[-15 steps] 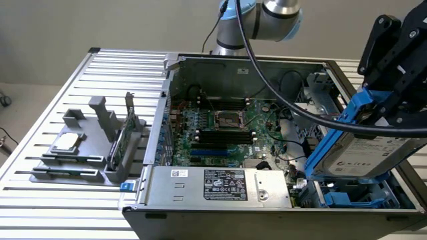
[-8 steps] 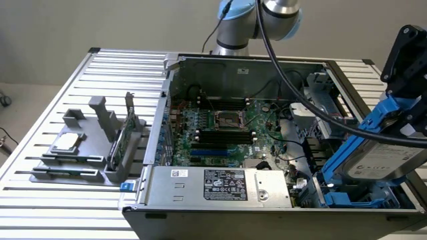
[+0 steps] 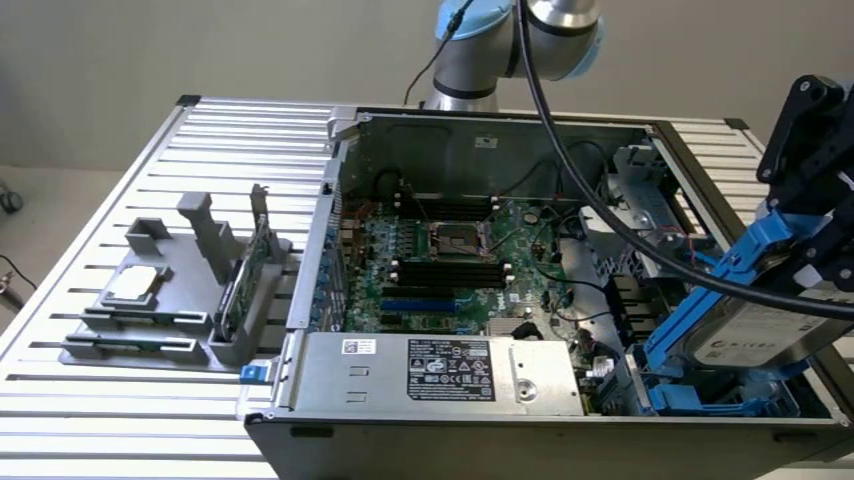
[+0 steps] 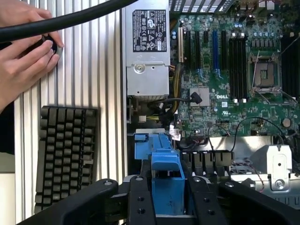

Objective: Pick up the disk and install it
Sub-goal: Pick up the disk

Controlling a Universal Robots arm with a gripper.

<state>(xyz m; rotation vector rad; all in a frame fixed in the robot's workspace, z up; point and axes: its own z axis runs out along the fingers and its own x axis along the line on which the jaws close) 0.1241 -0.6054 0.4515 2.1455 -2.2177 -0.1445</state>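
Pickup complete: my pincer grasps the disk. Installation outstanding, I judge; drive bay lies beneath the pincer.

Open computer case, keyboard, grey fixture

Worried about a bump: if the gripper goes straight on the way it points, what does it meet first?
Likely the blue bay bracket in the case, below the disk the gripper holds; depth unclear.
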